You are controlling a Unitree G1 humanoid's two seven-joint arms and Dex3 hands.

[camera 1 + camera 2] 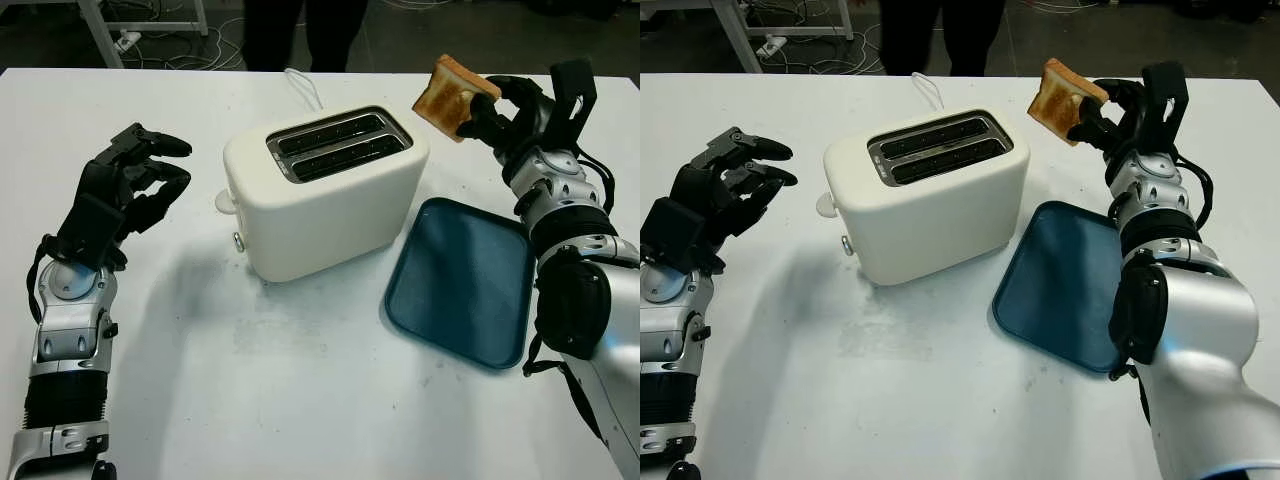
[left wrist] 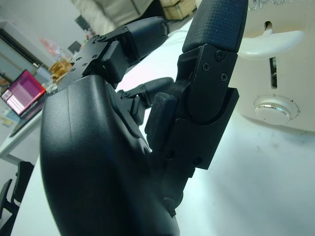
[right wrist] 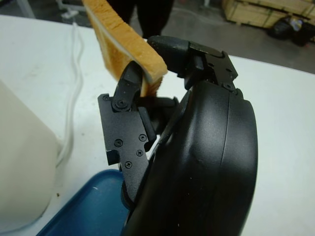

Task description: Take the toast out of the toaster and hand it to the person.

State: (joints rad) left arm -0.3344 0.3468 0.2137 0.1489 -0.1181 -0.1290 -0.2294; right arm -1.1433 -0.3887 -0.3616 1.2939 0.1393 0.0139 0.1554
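A slice of browned toast [image 1: 452, 95] is up in the air behind the toaster's right end, above the table's far side. My right hand [image 1: 478, 110] is shut on it, fingers pinching its lower edge; the right wrist view shows the toast [image 3: 123, 34] sticking out past the fingertips [image 3: 129, 81]. The cream two-slot toaster [image 1: 325, 195] stands mid-table, and both slots look dark with nothing sticking out. My left hand [image 1: 140, 175] is open, hovering left of the toaster, holding nothing. A person's dark legs [image 1: 300, 30] stand beyond the far table edge.
A dark blue tray [image 1: 465, 280] lies on the white table right of the toaster, under my right forearm. The toaster's white cord [image 1: 305, 88] runs toward the far edge. Its lever and knob [image 2: 275, 105] face my left hand.
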